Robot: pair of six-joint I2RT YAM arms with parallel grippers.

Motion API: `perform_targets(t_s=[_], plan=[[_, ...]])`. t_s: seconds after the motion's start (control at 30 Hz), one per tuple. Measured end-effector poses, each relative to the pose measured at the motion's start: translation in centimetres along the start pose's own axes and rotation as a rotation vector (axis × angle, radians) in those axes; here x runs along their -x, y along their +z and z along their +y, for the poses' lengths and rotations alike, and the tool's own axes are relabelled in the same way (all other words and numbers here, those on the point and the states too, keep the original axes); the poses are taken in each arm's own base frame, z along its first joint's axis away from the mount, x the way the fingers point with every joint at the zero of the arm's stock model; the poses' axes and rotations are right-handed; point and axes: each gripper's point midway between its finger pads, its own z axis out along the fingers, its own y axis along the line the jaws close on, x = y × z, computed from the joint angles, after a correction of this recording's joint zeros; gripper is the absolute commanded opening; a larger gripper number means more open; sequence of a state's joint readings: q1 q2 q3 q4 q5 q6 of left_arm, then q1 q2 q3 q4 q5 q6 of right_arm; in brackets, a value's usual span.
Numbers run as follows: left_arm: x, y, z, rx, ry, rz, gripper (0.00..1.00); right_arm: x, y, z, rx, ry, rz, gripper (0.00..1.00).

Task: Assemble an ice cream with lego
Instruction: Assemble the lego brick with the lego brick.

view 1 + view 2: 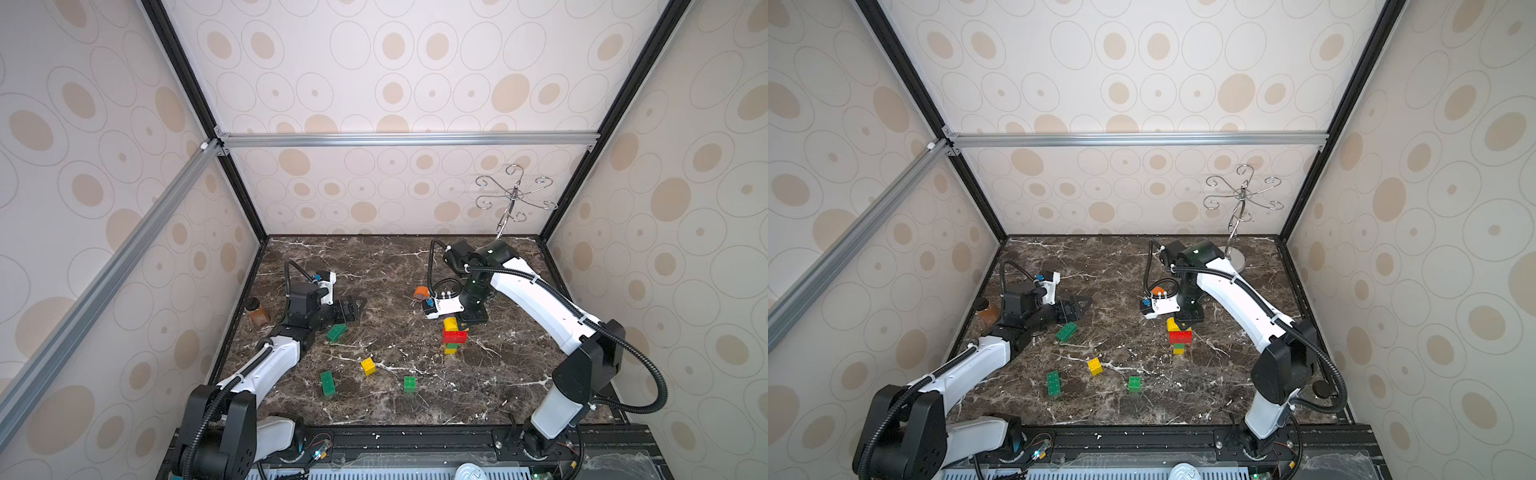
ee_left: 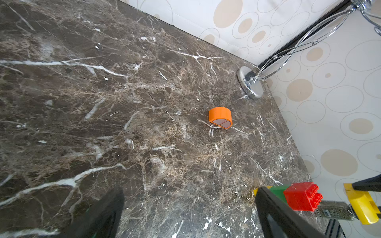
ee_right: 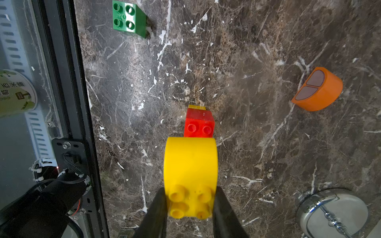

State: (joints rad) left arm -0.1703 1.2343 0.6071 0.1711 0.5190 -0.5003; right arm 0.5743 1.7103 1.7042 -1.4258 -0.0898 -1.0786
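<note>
On the marble table [image 1: 374,270] lie three green bricks [image 1: 336,332] [image 1: 327,383] [image 1: 409,383], one yellow brick [image 1: 368,366] and one orange dome [image 1: 421,292]. The right gripper [image 3: 190,191] clamps one yellow dome [image 3: 190,164] just above the red-topped stack [image 1: 454,338]; the left gripper [image 1: 354,308] gapes wide, a jar [image 1: 257,312] near its arm.

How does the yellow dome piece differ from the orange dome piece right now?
The yellow dome piece is gripped in the right pincer, just above the red brick; the orange dome piece lies loose on the table. The yellow one shows four studs; the orange one shows a flat face with two grey panels. Both are half-round lego.
</note>
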Motion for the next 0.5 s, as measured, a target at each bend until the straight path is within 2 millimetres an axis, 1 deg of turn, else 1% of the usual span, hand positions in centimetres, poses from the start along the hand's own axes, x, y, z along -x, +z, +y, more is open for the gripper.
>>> perform_targets(t_s=[0.3,0.5], plan=[[-0.1,0.0,0.1,0.002,-0.002,0.001,1.0,-0.5,1.4,-0.3,0.028,0.039,0.049,0.0],[-0.4,0.0,0.1,-0.002,-0.005,0.008,1.0,-0.7,1.6,-0.4,0.022,0.051,0.064,0.0]])
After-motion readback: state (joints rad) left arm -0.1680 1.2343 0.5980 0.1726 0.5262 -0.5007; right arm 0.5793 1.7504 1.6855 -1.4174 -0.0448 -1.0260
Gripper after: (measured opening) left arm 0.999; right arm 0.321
